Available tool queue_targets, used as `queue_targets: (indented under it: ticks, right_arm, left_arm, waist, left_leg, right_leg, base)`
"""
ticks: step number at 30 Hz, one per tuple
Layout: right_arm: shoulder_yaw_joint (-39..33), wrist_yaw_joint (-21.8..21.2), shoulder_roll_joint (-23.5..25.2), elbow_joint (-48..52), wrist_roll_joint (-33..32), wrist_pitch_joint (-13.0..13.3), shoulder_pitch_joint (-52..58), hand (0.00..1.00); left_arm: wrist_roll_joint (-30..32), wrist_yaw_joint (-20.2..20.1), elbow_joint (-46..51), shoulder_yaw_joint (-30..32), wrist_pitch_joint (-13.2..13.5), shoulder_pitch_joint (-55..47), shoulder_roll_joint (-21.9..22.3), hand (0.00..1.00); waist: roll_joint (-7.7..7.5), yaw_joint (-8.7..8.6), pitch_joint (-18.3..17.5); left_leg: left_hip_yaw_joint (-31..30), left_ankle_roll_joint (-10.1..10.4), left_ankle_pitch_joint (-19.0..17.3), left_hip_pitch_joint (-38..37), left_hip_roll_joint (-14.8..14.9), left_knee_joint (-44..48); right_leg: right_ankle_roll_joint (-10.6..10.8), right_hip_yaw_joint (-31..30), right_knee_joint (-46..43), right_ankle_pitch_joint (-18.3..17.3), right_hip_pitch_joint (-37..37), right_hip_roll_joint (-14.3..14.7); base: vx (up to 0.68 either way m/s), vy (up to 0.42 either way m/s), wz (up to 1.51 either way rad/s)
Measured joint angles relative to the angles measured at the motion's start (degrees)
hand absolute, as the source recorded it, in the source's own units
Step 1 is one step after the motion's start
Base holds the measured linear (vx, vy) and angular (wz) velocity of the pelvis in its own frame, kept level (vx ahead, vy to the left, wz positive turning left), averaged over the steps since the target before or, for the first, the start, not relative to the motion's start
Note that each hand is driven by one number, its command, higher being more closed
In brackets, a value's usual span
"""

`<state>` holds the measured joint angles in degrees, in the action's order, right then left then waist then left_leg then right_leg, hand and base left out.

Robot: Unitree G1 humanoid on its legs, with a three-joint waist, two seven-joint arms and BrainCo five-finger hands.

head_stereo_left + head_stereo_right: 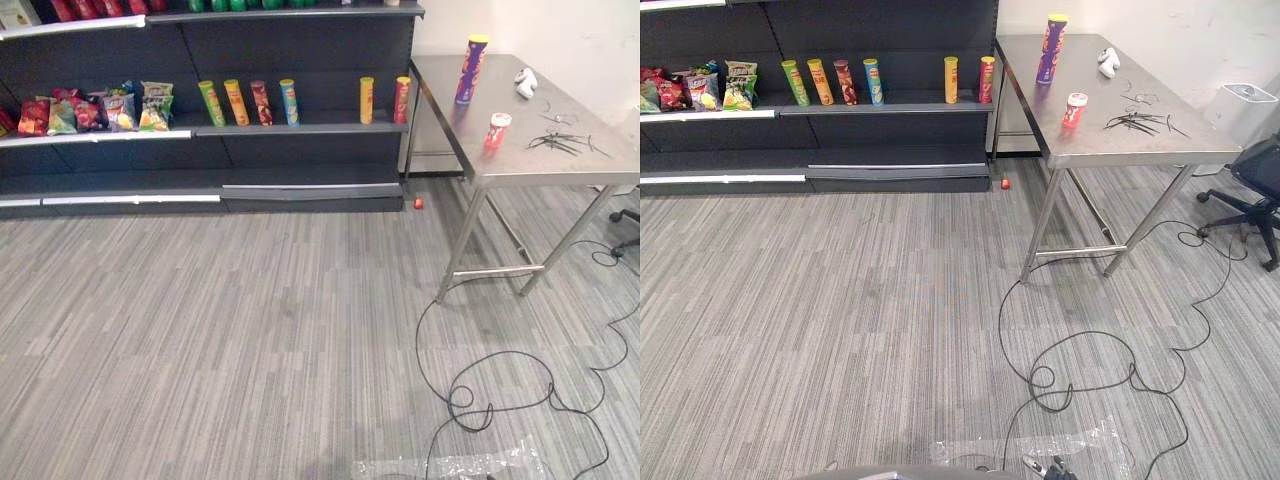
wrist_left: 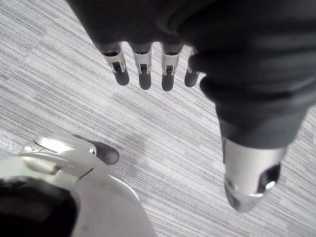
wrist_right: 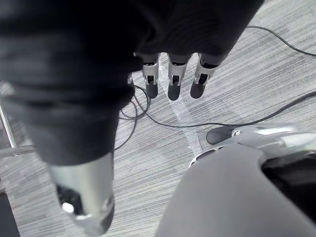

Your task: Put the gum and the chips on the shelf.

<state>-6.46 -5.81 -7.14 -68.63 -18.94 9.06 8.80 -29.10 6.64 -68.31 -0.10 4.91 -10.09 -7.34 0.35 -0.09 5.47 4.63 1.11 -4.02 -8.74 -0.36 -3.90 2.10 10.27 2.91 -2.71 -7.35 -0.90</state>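
A tall purple chips can (image 1: pixel 471 68) with a yellow lid stands upright on the steel table (image 1: pixel 520 165) at the right. Nearer the table's front edge stands a small red gum tub (image 1: pixel 496 130) with a white lid. The dark shelf (image 1: pixel 300 128) runs along the back wall to the left of the table. My left hand (image 2: pixel 143 66) hangs over the grey carpet with straight fingers and holds nothing. My right hand (image 3: pixel 173 76) hangs the same way over the carpet, fingers straight and empty.
Several chips cans (image 1: pixel 245 102) and snack bags (image 1: pixel 95 110) stand on the shelf's middle board. On the table lie a white object (image 1: pixel 525 81) and a bundle of black ties (image 1: pixel 562 142). An office chair (image 1: pixel 1258 185), a small orange ball (image 1: pixel 418 203) and a plastic sheet (image 1: pixel 455 465) are on the floor.
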Motion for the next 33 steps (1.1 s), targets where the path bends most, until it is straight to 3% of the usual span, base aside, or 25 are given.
queue_targets:
  ticks: [10,15,17,21,28,33]
  right_arm:
    - [0.0,0.0,0.0,0.0,0.0,0.4,0.0,0.0]
    - [-1.1,7.6,1.0,0.0,0.1,2.5,0.0,0.0]
    - [-2.5,8.6,1.3,0.1,0.0,3.2,-0.1,0.0]
    - [-4.3,5.2,1.3,0.3,2.7,3.6,-1.3,0.0]
    - [-4.6,2.8,0.7,2.6,0.7,6.2,-2.8,0.0]
    - [-6.8,2.6,0.6,2.7,-0.1,7.8,-3.1,0.0]
  left_arm:
    - [0.0,0.1,-0.1,0.0,0.0,0.0,0.0,0.0]
    - [-2.9,1.0,-0.1,0.0,2.3,-0.5,0.4,0.0]
    - [-3.7,1.4,-0.1,0.6,3.2,-0.4,0.4,0.0]
    - [-3.8,-0.3,0.6,5.6,4.6,-0.1,0.8,0.0]
    - [-3.8,-2.5,3.1,10.2,8.8,0.3,0.4,0.0]
    - [-3.9,-2.5,3.1,12.3,8.9,0.2,0.5,0.0]
  waist:
    - [-0.27,0.09,0.2]
    - [-0.26,0.11,0.2]
    - [-0.26,0.14,0.2]
    - [-0.49,0.12,0.1]
    - [-0.6,0.1,0.1]
    - [-0.5,0.08,0.1]
  left_leg:
    - [1.2,0.0,0.0,-0.5,0.1,0.0]
    - [1.3,0.0,0.0,-0.5,0.1,-0.2]
    - [1.4,0.0,0.0,-0.5,0.1,-0.3]
    - [1.4,0.1,-0.1,-0.5,0.1,-0.2]
    - [1.5,0.4,-0.3,-0.2,0.1,0.1]
    - [1.4,0.4,-0.3,-0.1,0.1,0.1]
  right_leg:
    - [0.1,-0.7,0.0,0.1,-0.1,0.1]
    - [0.1,-0.8,0.2,0.2,-0.1,0.1]
    - [0.1,-0.9,0.4,0.2,-0.1,0.1]
    - [0.1,-1.0,0.4,0.2,-0.1,0.1]
    - [0.1,-1.3,0.0,0.2,0.1,0.0]
    - [0.1,-1.3,-0.2,0.2,0.1,0.0]
  base:
    - [-0.02,-0.008,-0.04]
    - [0.0,0.0,0.0]
    - [0.0,0.0,0.0]
    - [0.0,0.0,0.0]
    - [0.0,-0.001,0.0]
    - [0.0,0.0,0.0]
